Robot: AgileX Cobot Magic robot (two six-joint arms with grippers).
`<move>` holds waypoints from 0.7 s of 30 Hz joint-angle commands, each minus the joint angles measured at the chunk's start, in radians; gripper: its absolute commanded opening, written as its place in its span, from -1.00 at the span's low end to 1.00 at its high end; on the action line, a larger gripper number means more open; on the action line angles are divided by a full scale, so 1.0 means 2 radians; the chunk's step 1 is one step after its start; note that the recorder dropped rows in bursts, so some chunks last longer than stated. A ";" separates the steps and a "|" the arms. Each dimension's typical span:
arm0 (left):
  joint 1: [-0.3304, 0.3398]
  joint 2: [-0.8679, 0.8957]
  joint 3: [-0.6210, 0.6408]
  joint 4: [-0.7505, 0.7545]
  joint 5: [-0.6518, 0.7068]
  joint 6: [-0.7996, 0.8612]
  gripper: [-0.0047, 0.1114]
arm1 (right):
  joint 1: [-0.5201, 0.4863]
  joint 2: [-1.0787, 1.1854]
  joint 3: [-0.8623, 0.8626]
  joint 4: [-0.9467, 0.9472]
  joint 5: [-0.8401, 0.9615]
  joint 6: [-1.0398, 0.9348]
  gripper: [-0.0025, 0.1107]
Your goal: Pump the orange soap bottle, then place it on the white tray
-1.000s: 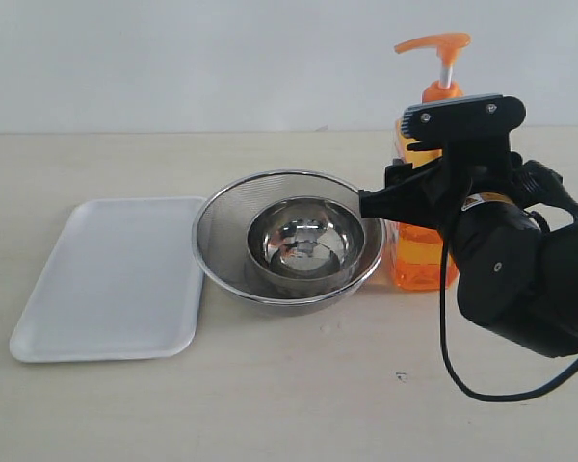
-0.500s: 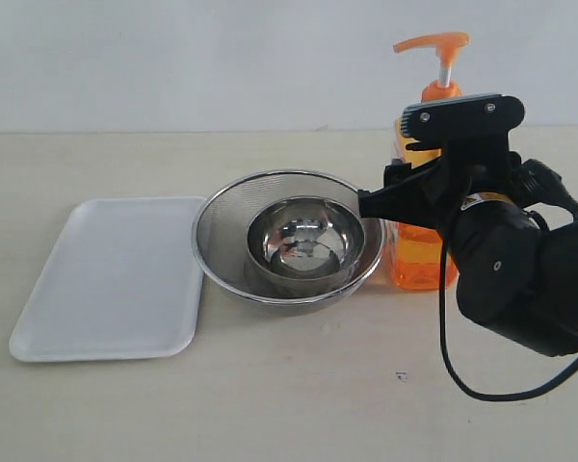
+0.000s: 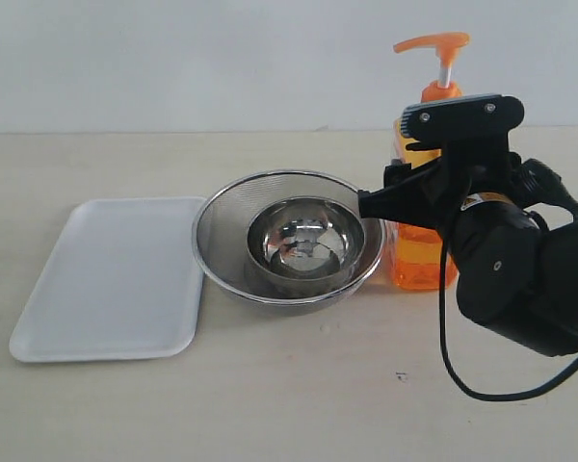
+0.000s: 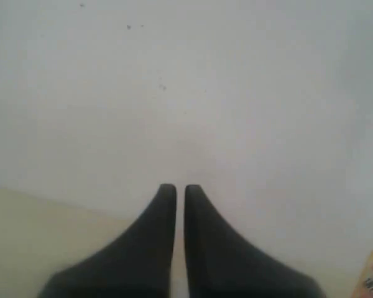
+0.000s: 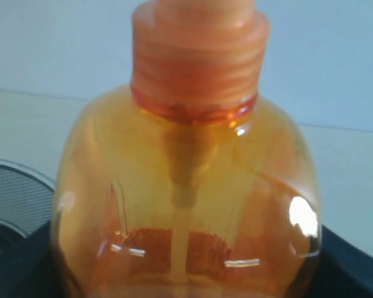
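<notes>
My right pincer [image 3: 403, 159] gripping the orange soap bottle [image 3: 419, 255], upright on the worktop [image 3: 299, 385] beside the strainer [image 3: 222, 252], my left pincer [image 4: 180, 194] closed tight, empty.

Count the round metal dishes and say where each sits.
2. The mesh strainer sits between the white tray and the orange soap bottle; the steel bowl rests inside it. None appears hidden.

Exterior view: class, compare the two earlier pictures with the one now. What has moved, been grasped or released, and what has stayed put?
Nothing visibly changed. The right gripper stays around the orange soap bottle, which stands upright on the table beside the mesh strainer holding the steel bowl. The pump head is still raised, and the white tray lies where it was.
</notes>
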 commanded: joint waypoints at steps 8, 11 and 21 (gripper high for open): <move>0.001 -0.002 0.002 -0.148 0.145 0.255 -0.84 | 0.000 0.006 0.007 0.007 0.052 -0.006 0.14; 0.001 -0.002 0.002 -0.148 0.187 0.260 -0.84 | 0.000 0.006 0.007 0.007 0.052 -0.006 0.14; 0.001 -0.002 0.002 -0.163 0.204 0.350 -0.84 | 0.000 0.006 0.007 0.007 0.052 -0.006 0.14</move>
